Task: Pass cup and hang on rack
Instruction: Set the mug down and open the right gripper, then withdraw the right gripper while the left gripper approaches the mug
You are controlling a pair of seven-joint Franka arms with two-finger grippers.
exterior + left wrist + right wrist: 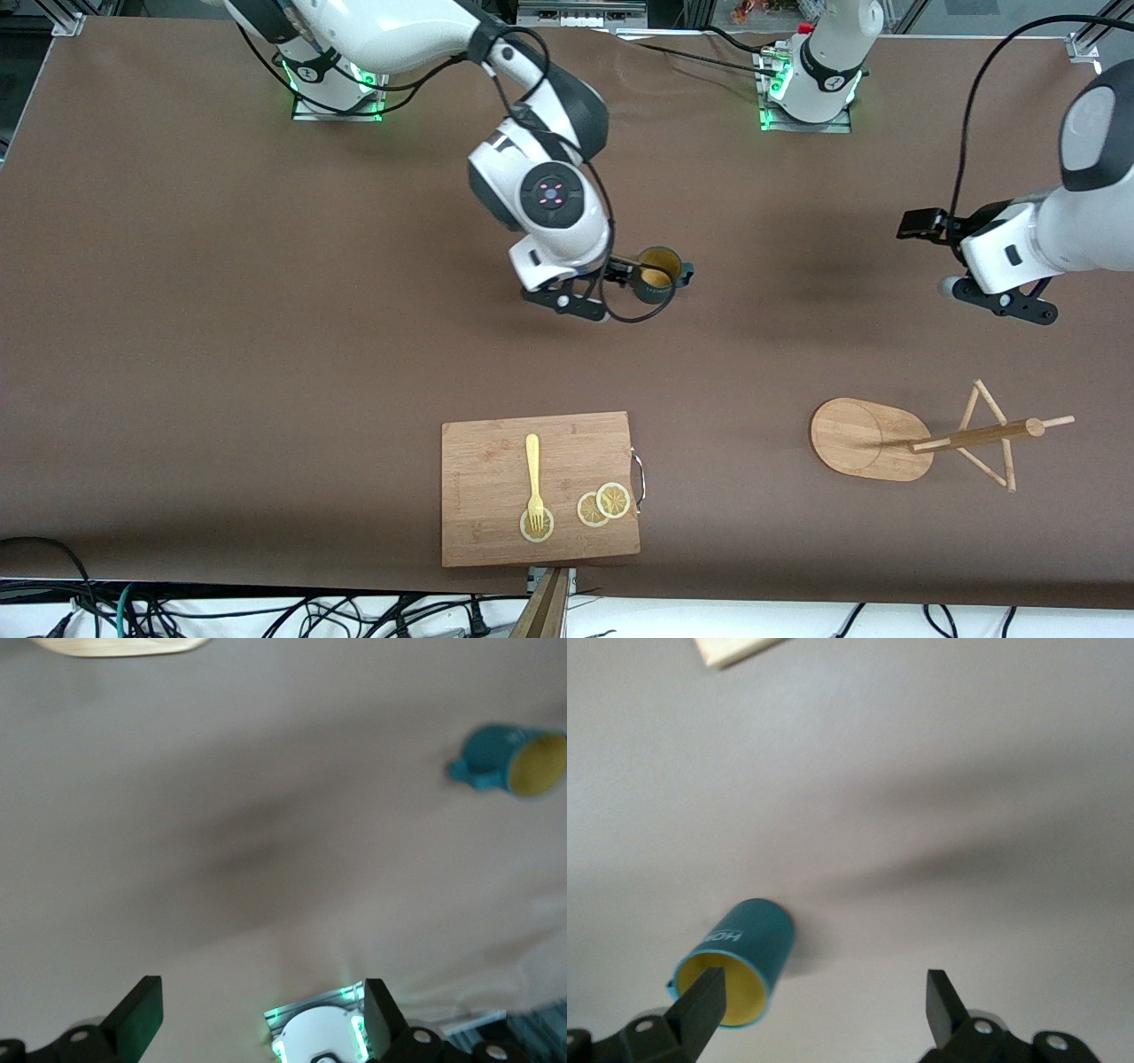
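My right gripper (819, 1005) is wide open, nothing between its fingers, moving fast well above the brown table (266, 354) just above centre frame in the front view. The small dark teal mug with the yellowish inside (658, 273) stands upright on the cloth below me, toward the left arm's end, its handle pointing that way too; in my wrist view one black finger (700, 1005) overlaps its rim, and I can't tell whether it touches. My left gripper (257, 1014) is open too, waiting in the air at the right edge of the front view, well apart from the mug. It'll need the handle or wall squarely, or a smooth side may slip. The light bamboo mug rack (895, 439) sits lower right, nearer the camera; its thin pegs give little margin. The wooden cutting board (496, 532), with a yellow fork (533, 474) and lemon slices (604, 503), lies bottom centre.
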